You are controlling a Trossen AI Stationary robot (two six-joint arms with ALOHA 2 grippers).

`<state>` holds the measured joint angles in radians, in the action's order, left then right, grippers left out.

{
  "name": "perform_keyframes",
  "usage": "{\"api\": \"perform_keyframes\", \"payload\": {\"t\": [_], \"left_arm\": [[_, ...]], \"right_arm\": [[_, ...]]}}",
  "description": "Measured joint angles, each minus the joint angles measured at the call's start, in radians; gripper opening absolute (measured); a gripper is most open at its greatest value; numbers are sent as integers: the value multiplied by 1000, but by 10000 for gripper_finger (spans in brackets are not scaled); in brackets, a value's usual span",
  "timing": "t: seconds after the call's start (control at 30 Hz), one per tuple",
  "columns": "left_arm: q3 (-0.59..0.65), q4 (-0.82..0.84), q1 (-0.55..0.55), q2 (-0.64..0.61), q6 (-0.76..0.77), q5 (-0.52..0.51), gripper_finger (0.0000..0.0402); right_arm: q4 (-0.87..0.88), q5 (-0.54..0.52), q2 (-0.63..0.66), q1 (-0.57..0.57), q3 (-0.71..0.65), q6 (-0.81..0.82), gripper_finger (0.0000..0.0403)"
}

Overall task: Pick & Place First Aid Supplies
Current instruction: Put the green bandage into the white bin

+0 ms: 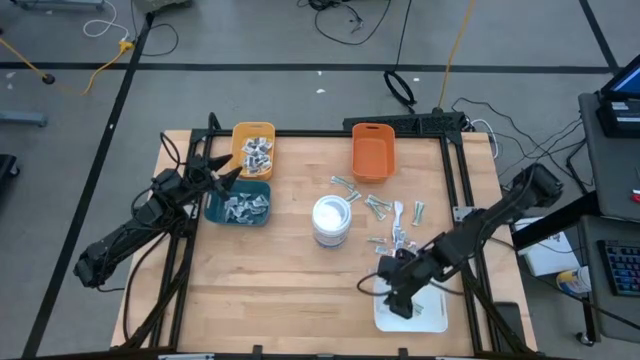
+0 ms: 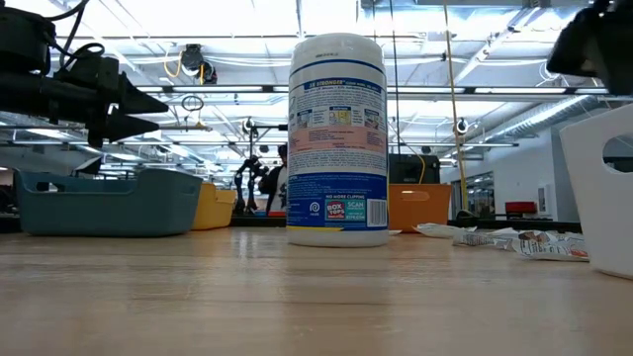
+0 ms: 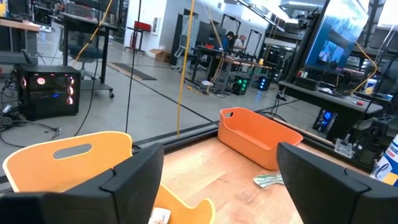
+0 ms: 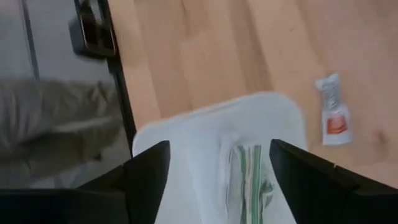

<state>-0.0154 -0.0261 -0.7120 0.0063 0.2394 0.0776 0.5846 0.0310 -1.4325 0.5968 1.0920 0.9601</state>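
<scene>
Right wrist view — right gripper (image 4: 217, 168) open above the white tray (image 4: 186, 143), a pale-green strip packet (image 4: 245, 177) lying between its fingers; left gripper (image 1: 228, 172) open above the yellow bin (image 1: 240, 135).

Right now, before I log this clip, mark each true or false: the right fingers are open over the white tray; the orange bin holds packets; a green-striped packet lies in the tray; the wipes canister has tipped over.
1. Right gripper fingers open over the white tray: true.
2. Orange bin holds packets: false, it looks empty.
3. Green-striped packet lies in the tray: true.
4. Wipes canister tipped over: false, it stands upright.
</scene>
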Motion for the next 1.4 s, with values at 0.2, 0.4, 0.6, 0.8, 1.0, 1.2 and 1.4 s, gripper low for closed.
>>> {"api": "perform_keyframes", "payload": {"t": [0.2, 0.4, 0.6, 0.8, 1.0, 1.2, 1.4], "left_arm": [[0, 0, 0, 0, 0, 0, 330], [0, 0, 0, 0, 0, 0, 326], [0, 0, 0, 0, 0, 0, 313], [0, 0, 0, 0, 0, 0, 305], [0, 0, 0, 0, 0, 0, 317], [0, 0, 0, 0, 0, 0, 330], [0, 0, 0, 0, 0, 0, 333]], "right_arm": [[-7, -8, 54, -40, -29, 23, 282], [-5, -33, 136, -128, -135, 209, 277], [93, -122, 209, -247, -239, 369, 275], [366, -209, 269, -384, -274, 518, 273], [534, -270, 281, -551, -275, 570, 272], [541, -268, 281, -713, -275, 542, 272], [468, -261, 242, -820, -329, 541, 272]]}}
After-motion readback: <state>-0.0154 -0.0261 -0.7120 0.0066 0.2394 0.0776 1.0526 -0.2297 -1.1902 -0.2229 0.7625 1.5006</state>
